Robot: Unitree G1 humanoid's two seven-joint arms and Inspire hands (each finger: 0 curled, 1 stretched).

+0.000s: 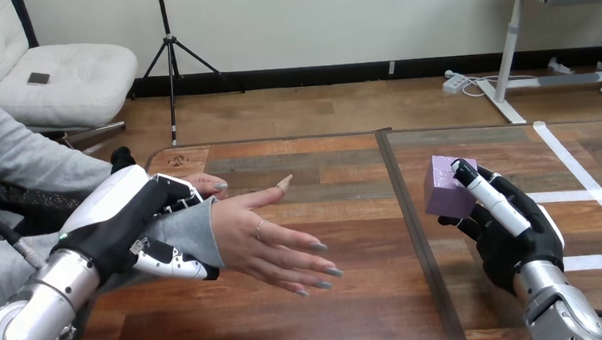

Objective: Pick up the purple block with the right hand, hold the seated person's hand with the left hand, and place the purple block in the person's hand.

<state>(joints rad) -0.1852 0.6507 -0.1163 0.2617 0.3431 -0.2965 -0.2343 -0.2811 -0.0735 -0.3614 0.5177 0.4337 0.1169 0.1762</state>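
Item 1, my left hand (129, 222): near left, fingers and thumb curled round the person's wrist (194, 229) at the grey sleeve.
Item 2, person's hand (266, 232): open, fingers pointing right over the table (332, 312).
Item 3, my right hand (510, 227): right side, clamped on the purple block (445, 188), well apart from the person's hand.

I see left hand (125, 222): black body, broad white shell on its back, fingers jointed in black and white | left forearm (39, 308): ringed silver metal, small green light at the wrist | right hand (515, 243): black palm, white-faced finger segments | right forearm (559, 308): silver cylinder, rounded collar
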